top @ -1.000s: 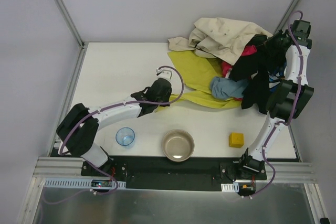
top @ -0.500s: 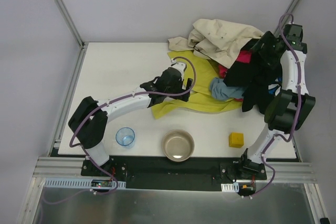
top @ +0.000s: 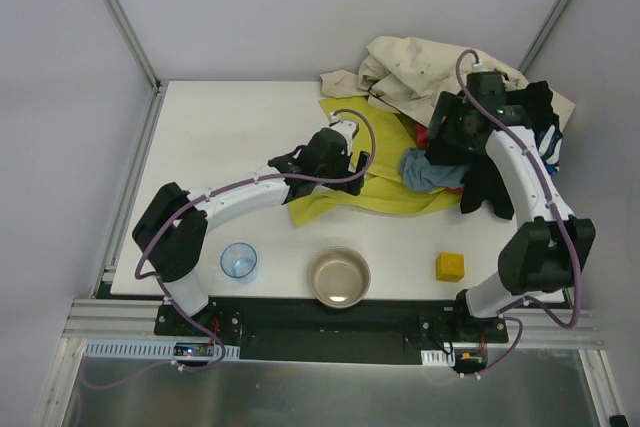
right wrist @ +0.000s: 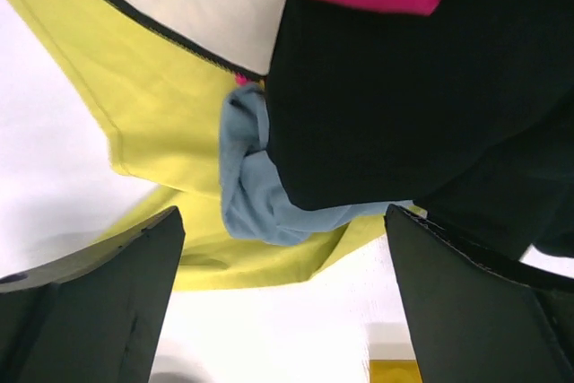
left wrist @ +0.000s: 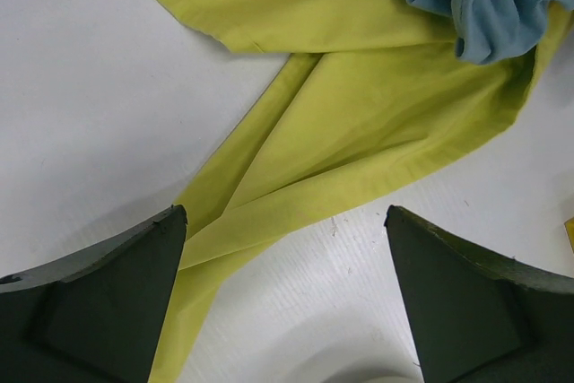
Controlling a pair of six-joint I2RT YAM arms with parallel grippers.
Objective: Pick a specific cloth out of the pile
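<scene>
The left gripper (left wrist: pixel 282 215) hangs spread wide over the cloth (left wrist: pixel 359 114), which lies flat, partly under the pile (top: pixel 430 72) (the right gripper (right wrist: pixel 283 213) gapes too). It seems not to touch yet; next, lower and pinch.

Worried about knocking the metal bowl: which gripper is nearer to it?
Left. The left gripper hangs over the yellow-green cloth just beyond the bowl; the right gripper is farther off, over the pile.

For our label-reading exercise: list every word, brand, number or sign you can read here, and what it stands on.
No text can be read in any view. The cloth, the pile, the metal bowl, the blue cup and the yellow block all look plain, with no labels, brands or numbers.
</scene>
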